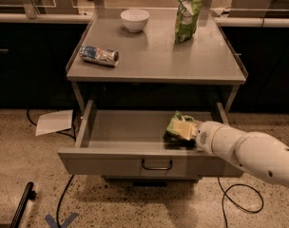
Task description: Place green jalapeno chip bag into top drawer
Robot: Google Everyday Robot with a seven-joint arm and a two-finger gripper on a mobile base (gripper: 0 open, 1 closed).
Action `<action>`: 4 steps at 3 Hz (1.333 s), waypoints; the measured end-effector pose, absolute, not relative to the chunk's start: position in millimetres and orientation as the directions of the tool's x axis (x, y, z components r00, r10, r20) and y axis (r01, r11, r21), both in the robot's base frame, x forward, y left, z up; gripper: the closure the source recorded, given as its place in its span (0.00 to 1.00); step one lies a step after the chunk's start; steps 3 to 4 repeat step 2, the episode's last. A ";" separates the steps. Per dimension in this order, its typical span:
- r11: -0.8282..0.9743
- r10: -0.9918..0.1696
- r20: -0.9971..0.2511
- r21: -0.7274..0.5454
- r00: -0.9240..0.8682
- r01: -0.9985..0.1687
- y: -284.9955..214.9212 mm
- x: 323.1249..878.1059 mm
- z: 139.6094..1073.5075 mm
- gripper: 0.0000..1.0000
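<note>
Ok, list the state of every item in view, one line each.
top drawer: pulled open, bag inside.
green jalapeno chip bag: crumpled, lying in the drawer's right side.
gripper: reaching into the drawer, against the bag.
white bowl: upright on the tabletop.
tall green bag: standing upright on the tabletop.
crushed can: lying on its side on the tabletop.
sheet of paper: lying flat, left of the drawer.
</note>
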State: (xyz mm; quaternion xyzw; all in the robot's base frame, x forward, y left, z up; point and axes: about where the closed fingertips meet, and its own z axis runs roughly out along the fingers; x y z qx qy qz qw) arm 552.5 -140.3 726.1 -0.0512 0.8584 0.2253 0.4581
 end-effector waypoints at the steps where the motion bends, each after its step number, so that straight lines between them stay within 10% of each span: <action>1: 0.893 0.118 -0.809 0.340 -0.575 -0.295 -140.2 552.5 726.2 0.00; 4: 0.893 0.118 -0.809 0.340 -0.575 -0.295 -140.2 552.5 726.2 0.00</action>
